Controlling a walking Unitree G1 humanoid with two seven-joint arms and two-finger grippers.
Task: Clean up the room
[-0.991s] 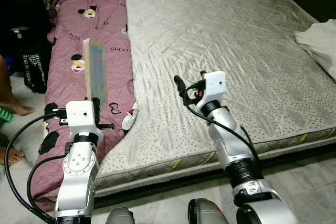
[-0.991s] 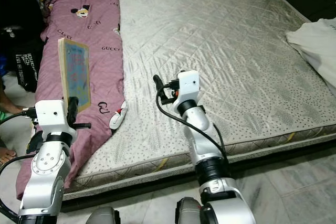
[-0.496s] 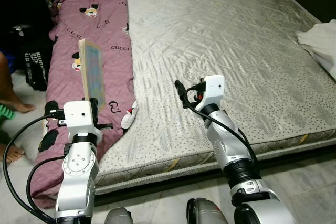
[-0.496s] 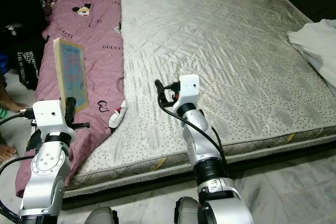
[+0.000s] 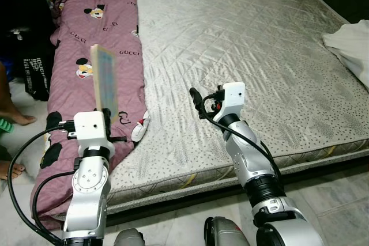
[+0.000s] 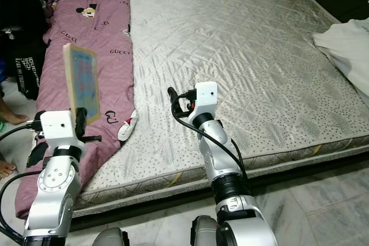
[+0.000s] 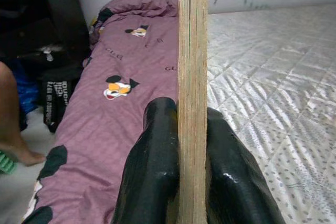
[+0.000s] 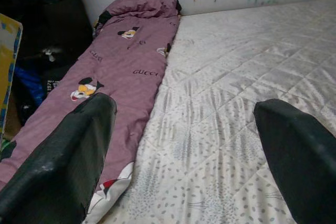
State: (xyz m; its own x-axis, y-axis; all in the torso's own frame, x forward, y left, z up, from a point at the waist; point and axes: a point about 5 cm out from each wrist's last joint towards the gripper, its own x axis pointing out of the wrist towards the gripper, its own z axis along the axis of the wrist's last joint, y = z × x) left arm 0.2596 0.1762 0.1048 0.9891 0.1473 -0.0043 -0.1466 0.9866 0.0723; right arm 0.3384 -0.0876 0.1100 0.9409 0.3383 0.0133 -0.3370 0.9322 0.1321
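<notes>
The left gripper [image 7: 178,182] is pinching a thin wooden board [image 5: 105,82] upright by its lower edge above the purple blanket [image 5: 95,38]; gripped so low, it is risking tipping (top-heavy), while the right gripper [image 8: 184,145] is hovering wide open over the mattress [image 5: 248,44].

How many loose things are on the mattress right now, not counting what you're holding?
2: the purple blanket stretched along the mattress's left edge, and a white cloth at its right edge, partly cut off by the frame. The left gripper holds a board upright.
</notes>
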